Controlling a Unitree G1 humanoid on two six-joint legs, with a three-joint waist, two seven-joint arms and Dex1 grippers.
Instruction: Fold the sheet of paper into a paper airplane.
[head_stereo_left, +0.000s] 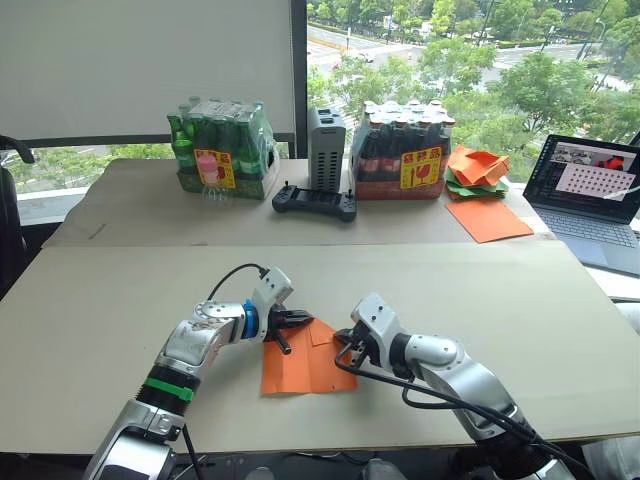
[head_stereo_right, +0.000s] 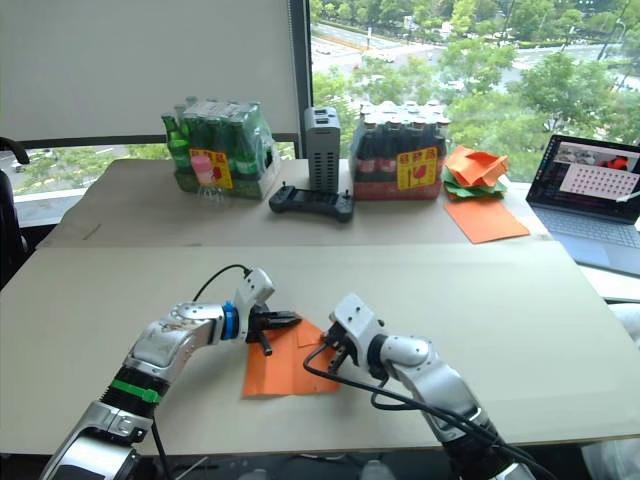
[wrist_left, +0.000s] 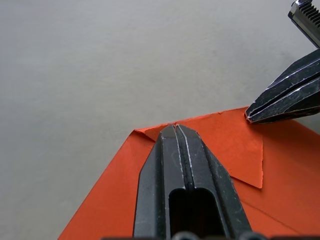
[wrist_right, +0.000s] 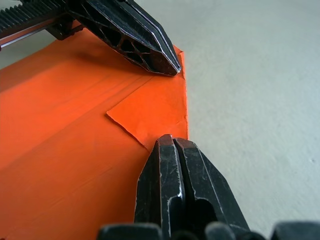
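While your two arms are reaching in over the near table (head_stereo_left: 120, 300), the sheet of paper (head_stereo_left: 300, 368) is lying flat on it between them, bright orange, with one far corner folded over into a small triangular flap (wrist_right: 152, 112). Your left gripper (head_stereo_left: 283, 333) is pressing down on the sheet's far edge beside that flap; in the left wrist view its two fingers (wrist_left: 182, 170) are sitting closed against each other, tips on the fold line, clamping nothing between them. Your right gripper (head_stereo_left: 347, 352) is resting at the sheet's right edge, and in the right wrist view its fingers (wrist_right: 172, 172) are likewise drawn together, tips touching the flap's near point, with no paper pinched between them. Both sets of tips are lying near each other, on either end of the flap. On the far table you are seeing two packs of bottles (head_stereo_left: 222, 148), a black controller (head_stereo_left: 314, 203), a heap of crumpled papers (head_stereo_left: 476, 168), a larger orange sheet (head_stereo_left: 488, 217) and a laptop (head_stereo_left: 590, 195).
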